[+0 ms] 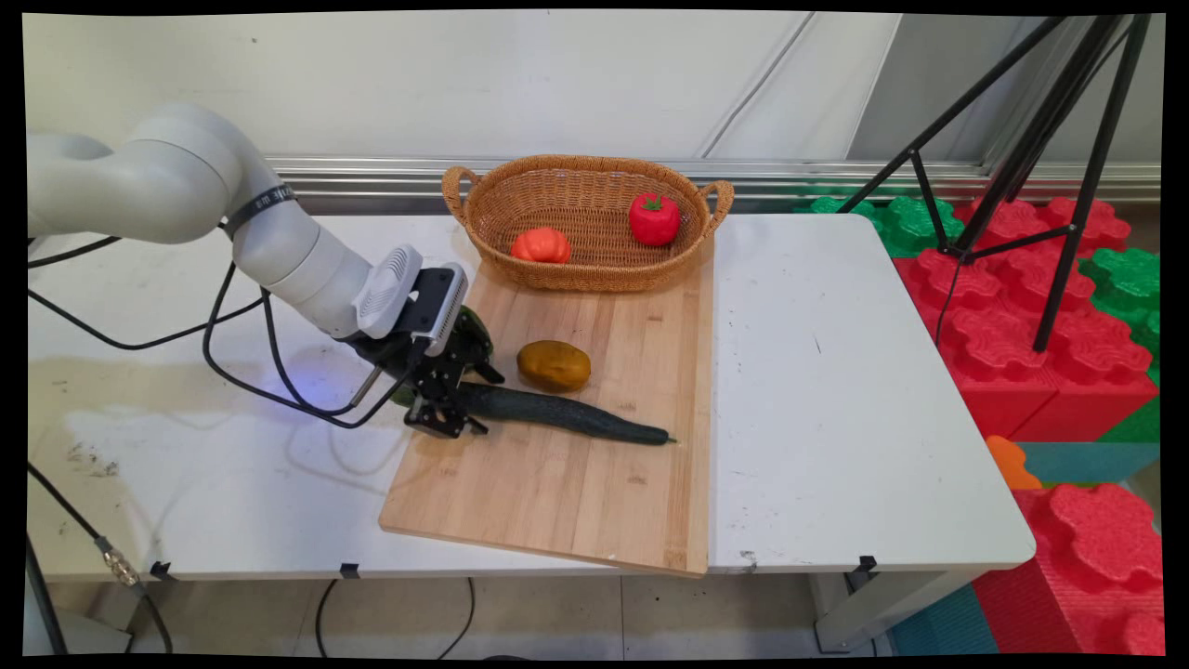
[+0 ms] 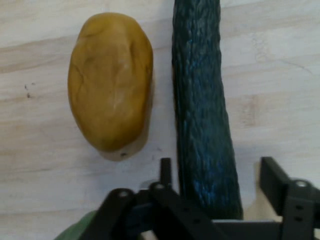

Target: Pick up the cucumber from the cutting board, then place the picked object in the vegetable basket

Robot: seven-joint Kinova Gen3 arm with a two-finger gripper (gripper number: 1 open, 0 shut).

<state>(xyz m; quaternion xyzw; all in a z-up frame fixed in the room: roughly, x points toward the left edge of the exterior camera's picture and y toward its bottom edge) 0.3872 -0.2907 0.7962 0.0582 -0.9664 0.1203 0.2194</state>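
A long dark green cucumber (image 1: 567, 415) lies on the wooden cutting board (image 1: 576, 492), pointing right. My gripper (image 1: 455, 409) is down at its left end, open, with one finger on each side of the cucumber (image 2: 205, 125). In the hand view the left fingertip (image 2: 165, 167) is close against it and the right fingertip (image 2: 272, 170) stands a little off. A yellow-brown potato (image 1: 554, 365) (image 2: 111, 80) rests on the board just beyond the cucumber. A green object (image 1: 476, 325) is partly hidden behind the hand.
A wicker basket (image 1: 585, 269) at the board's far end holds an orange tomato (image 1: 541, 245) and a red tomato (image 1: 654, 218). Black cables (image 1: 269, 372) hang from the arm onto the table. A tripod (image 1: 1040, 167) and foam blocks (image 1: 1040, 307) stand off to the right.
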